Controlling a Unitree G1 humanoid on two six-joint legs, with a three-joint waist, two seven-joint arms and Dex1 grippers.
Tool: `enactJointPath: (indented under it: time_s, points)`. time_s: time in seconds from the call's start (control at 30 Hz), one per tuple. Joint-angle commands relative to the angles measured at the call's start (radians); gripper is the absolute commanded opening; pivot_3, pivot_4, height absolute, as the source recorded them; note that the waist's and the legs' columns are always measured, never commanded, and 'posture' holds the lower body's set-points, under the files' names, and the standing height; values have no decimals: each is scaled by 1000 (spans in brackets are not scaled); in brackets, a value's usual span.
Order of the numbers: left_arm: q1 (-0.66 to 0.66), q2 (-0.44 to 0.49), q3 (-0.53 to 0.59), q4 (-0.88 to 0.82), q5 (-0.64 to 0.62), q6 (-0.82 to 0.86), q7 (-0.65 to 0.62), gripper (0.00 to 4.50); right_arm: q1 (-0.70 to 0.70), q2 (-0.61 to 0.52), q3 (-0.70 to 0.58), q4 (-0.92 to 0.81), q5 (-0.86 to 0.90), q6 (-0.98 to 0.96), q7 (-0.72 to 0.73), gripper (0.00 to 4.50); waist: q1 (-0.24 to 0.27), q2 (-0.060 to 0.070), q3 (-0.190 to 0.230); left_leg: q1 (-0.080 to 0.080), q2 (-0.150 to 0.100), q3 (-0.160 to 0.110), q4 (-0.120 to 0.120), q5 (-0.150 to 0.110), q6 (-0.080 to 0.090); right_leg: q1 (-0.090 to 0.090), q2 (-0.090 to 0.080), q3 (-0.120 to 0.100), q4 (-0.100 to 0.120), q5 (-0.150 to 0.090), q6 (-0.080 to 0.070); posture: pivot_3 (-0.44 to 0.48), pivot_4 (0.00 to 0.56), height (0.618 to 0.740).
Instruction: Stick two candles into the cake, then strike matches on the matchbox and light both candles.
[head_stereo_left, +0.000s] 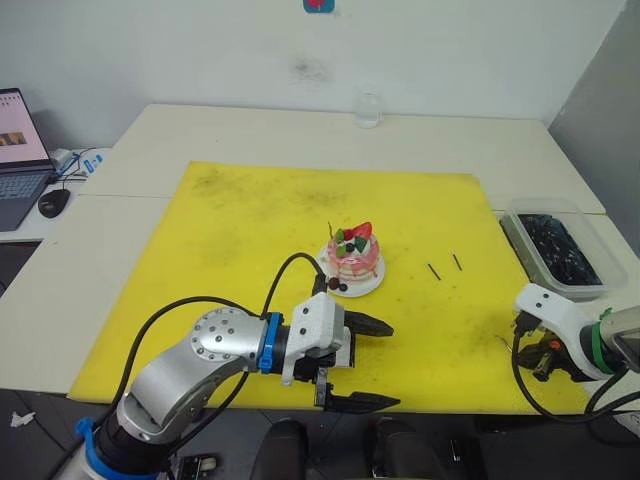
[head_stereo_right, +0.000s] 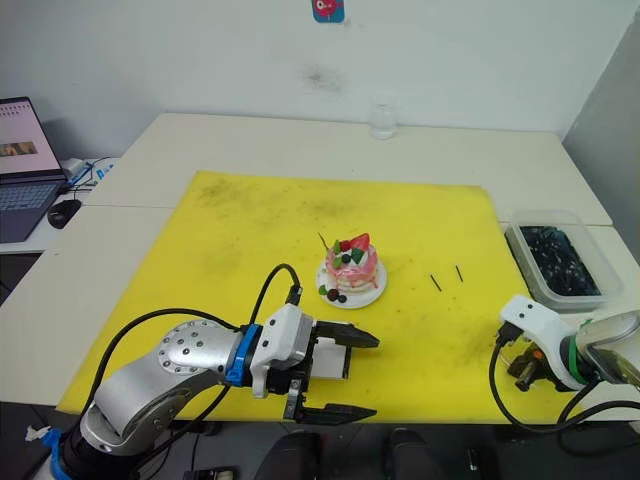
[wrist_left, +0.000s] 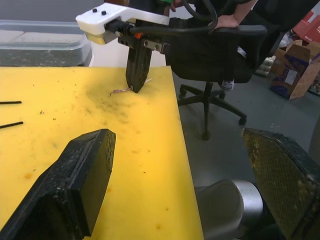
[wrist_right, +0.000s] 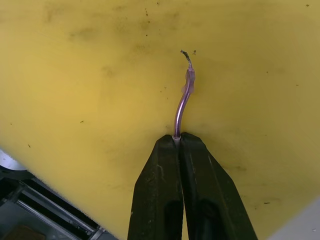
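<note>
Yellow mat (head_stereo_left: 250, 220) as landmark. Left gripper (head_stereo_left: 360, 362) at mat's near edge, fingers wide apart, empty. Cake (head_stereo_left: 354, 254) on white plate at mat centre, 1 candle (head_stereo_left: 331, 233) apparently stuck in it. 2 matches (head_stereo_left: 445, 266) right of cake. Right gripper (wrist_right: 179, 138) at mat's near right corner, fingers clamped together on second candle (wrist_right: 184, 96), bent tip touching mat.

A yellow mat (head_stereo_left: 250, 240) covers the middle of a pale table (head_stereo_left: 300, 135). At the far left edge sit an open laptop (head_stereo_left: 18, 155) and a dark mouse (head_stereo_left: 53, 202). A clear glass (head_stereo_left: 368, 110) stands top centre, near the wall. At the right edge lies a clear plastic container (head_stereo_left: 557, 245) holding dark contents. The left wrist view shows a black office chair (wrist_left: 215, 55) and cardboard boxes (wrist_left: 294, 67) on the floor.
</note>
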Motion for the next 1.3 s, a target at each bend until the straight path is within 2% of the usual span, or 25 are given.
enactJointPath:
  time_s: [0.03,0.17,0.3,0.4,0.5,0.6,0.77,0.9,1.3]
  points:
    - [-15,2,44,-20,-42,23,10,4500,-51,-33,-101,-8,70,37,64,36,0,1,0,0,0,0,0,0,0,0,0,0,0,0,0,0,150,740]
    - [-3,11,128,-37,-137,90,46,4500,-169,28,-191,6,134,50,71,36,-3,1,0,0,0,0,0,0,0,0,0,0,0,0,0,0,150,740]
    - [30,12,245,-40,-238,151,121,4500,-311,283,-242,-13,112,-7,-99,36,-6,-1,0,0,0,0,0,0,0,0,0,0,0,0,0,0,150,740]
    - [64,21,321,-45,-268,170,176,4500,-326,517,-226,-66,50,-143,-257,36,-6,-1,0,0,0,-1,-1,0,0,0,1,0,0,0,0,0,150,740]
    - [116,30,403,-46,-295,180,227,4500,-301,779,-138,-59,-71,-394,-410,36,-10,0,0,-2,1,-1,0,0,0,-2,3,0,0,0,0,0,150,740]
    - [133,38,442,-19,-314,183,234,4500,-281,910,-51,-8,-193,-594,-482,36,-12,0,1,-2,1,-1,-1,0,0,-2,3,0,0,0,0,0,150,740]
    - [119,48,485,30,-360,197,230,4500,-234,1021,55,84,-327,-846,-517,36,-13,0,0,-2,0,1,1,0,0,-1,-1,1,0,1,2,0,150,740]
    - [95,60,489,62,-388,211,221,4500,-184,1055,109,144,-392,-976,-502,36,-13,0,0,-1,0,0,0,0,0,-1,-1,0,1,1,1,0,150,740]
    - [28,82,468,88,-414,249,208,4500,-146,1130,165,236,-439,-1117,-474,36,-18,0,0,0,2,0,0,0,0,-1,-1,1,1,1,1,0,150,740]
